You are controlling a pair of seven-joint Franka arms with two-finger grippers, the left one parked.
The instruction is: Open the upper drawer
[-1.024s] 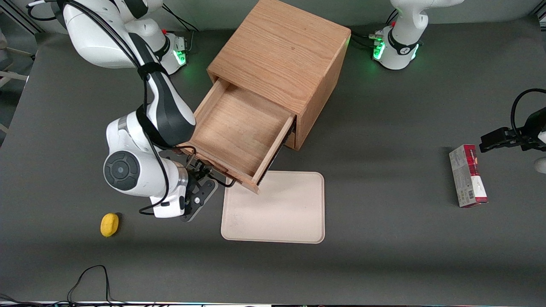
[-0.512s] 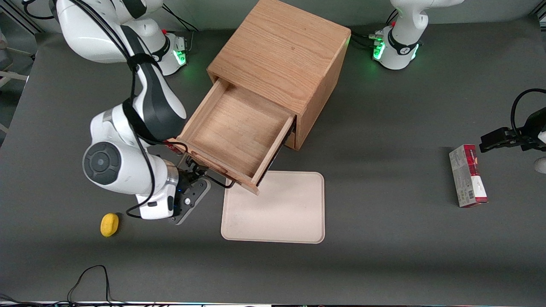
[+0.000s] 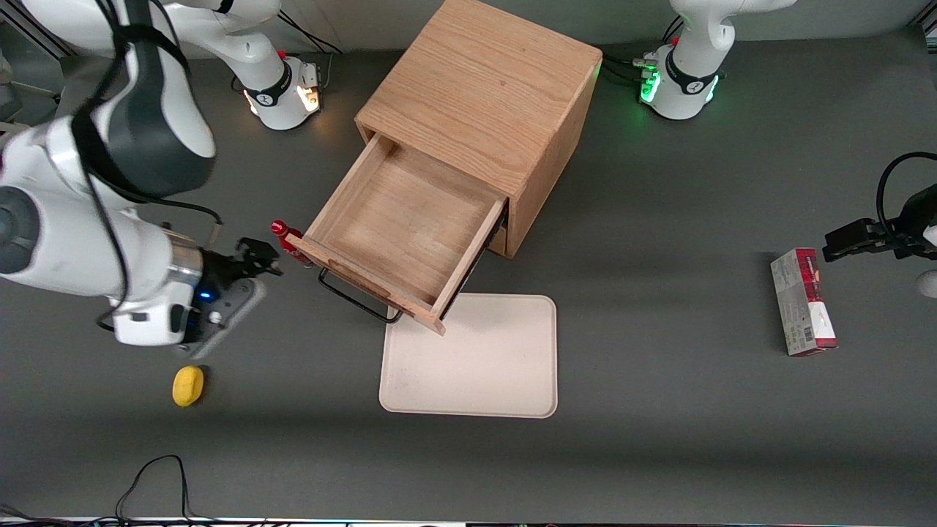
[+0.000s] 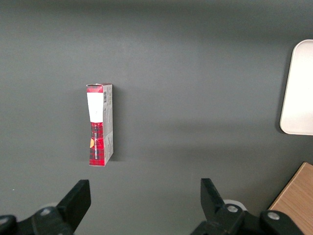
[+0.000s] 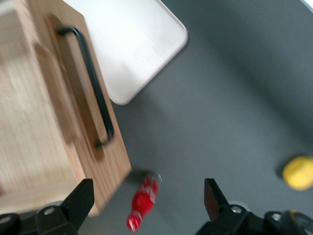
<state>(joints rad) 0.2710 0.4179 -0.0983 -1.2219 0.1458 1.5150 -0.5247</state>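
Note:
The upper drawer [image 3: 406, 223] of the oak cube cabinet [image 3: 483, 88] stands pulled far out, its shallow wooden tray bare. Its long black wire handle [image 3: 356, 298] is free; it also shows in the right wrist view [image 5: 93, 83] on the drawer front [image 5: 73, 122]. My gripper [image 3: 252, 260] is open and empty, away from the handle toward the working arm's end of the table, above the mat. Its fingertips [image 5: 80, 198] are spread wide. The lower drawer is hidden under the open one.
A small red bottle [image 3: 284, 236] stands beside the drawer's corner, between my gripper and the drawer; it shows in the right wrist view [image 5: 142, 203]. A beige tray [image 3: 472, 359] lies in front of the drawer. A yellow object [image 3: 187, 385] and a red carton [image 3: 802, 301] lie on the mat.
My gripper has let go of the handle, drawn away from the drawer toward the working arm's end and risen. The red bottle is now uncovered. The drawer stays open.

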